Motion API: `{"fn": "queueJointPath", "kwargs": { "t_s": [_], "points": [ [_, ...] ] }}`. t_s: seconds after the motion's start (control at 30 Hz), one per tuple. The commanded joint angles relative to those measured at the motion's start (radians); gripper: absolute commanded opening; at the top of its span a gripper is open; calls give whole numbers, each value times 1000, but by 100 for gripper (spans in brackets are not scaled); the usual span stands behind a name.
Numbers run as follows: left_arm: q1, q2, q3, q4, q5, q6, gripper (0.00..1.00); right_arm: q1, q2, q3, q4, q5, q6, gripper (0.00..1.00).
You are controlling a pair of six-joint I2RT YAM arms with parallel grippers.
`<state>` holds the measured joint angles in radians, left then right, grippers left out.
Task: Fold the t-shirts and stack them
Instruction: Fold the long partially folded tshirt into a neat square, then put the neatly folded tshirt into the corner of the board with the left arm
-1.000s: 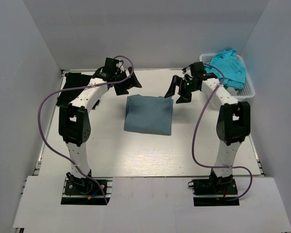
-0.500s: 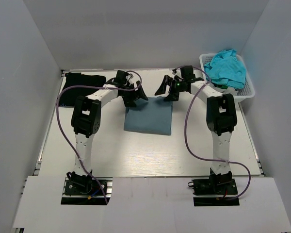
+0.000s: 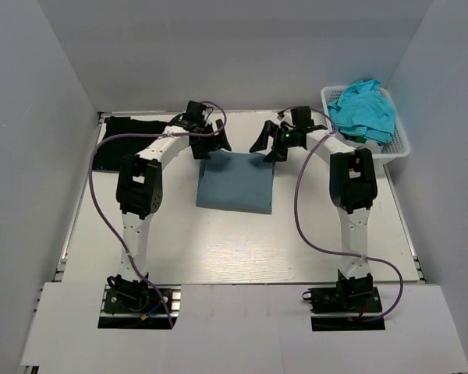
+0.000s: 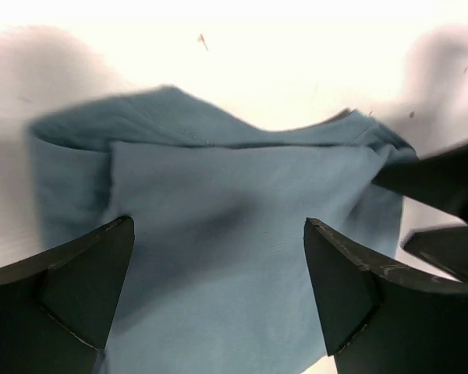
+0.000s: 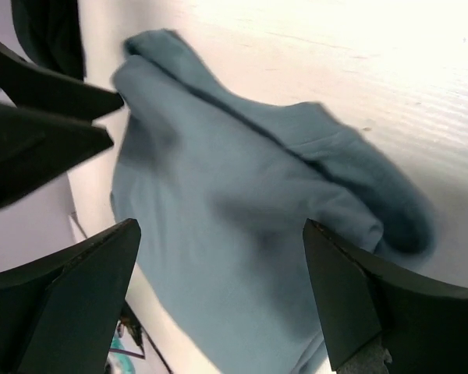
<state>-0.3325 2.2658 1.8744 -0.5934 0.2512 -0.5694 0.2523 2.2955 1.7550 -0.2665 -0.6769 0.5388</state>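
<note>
A robotics lab test cell: plain grey panel walls [image 3: 242, 54] box in a white table [image 3: 234, 249], and a cabled left arm [image 3: 136, 187] and right arm [image 3: 351, 187] stand bolted at its near edge.

Folded slate-blue t-shirt [image 3: 235, 182] central, black t-shirt [image 3: 127, 131] far left, turquoise t-shirts [image 3: 364, 107] right

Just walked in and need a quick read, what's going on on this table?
Two robot arms are working on a folded blue shirt. Both the left claw and right claw hang open over its far edge, gripping nothing. A black shirt lies at the far left; turquoise shirts wait in the basket at the far right.
</note>
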Motion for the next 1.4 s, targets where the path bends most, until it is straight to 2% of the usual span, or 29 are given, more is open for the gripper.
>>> {"fn": "queueJointPath", "kwargs": {
  "t_s": [0.0, 0.1, 0.17, 0.23, 0.27, 0.37, 0.5, 0.53, 0.7, 1.03, 1.23, 1.37],
  "points": [
    [7, -127, 83, -78, -104, 95, 100, 1, -186, 96, -93, 59, -112, 91],
    [7, -210, 92, -161, -150, 180, 100, 4, -418, 13, -119, 144, -172, 91],
    [-2, -245, 60, -216, -219, 242, 100, 8, -571, -197, -93, 175, -191, 91],
    [-13, -290, -18, -238, -268, 272, 100, 4, -726, -340, -62, 211, -191, 91],
    [-13, -290, -43, -250, -268, 285, 100, 2, -851, -420, -63, 227, -203, 91],
    [-13, -301, -130, -264, -224, 286, 100, 1, -986, -556, -111, 304, -206, 91],
    [-22, -290, -239, -183, -193, 298, 100, 2, -1148, -627, -203, 306, -194, 91],
    [-22, -290, -253, -174, -202, 298, 100, 2, -1194, -634, -271, 301, -203, 91],
    [-22, -207, -268, -146, -211, 287, 100, 2, -1362, -672, -421, 379, -214, 91],
    [-22, -163, -371, 19, -162, 247, 100, 2, -1463, -790, -453, 402, -177, 91],
    [-31, -131, -442, 118, -109, 207, 82, 2, -1458, -810, -428, 399, -165, 91],
    [-31, -121, -497, 194, -63, 174, 65, 1, -1460, -818, -427, 415, -154, 91]
  ]
}}
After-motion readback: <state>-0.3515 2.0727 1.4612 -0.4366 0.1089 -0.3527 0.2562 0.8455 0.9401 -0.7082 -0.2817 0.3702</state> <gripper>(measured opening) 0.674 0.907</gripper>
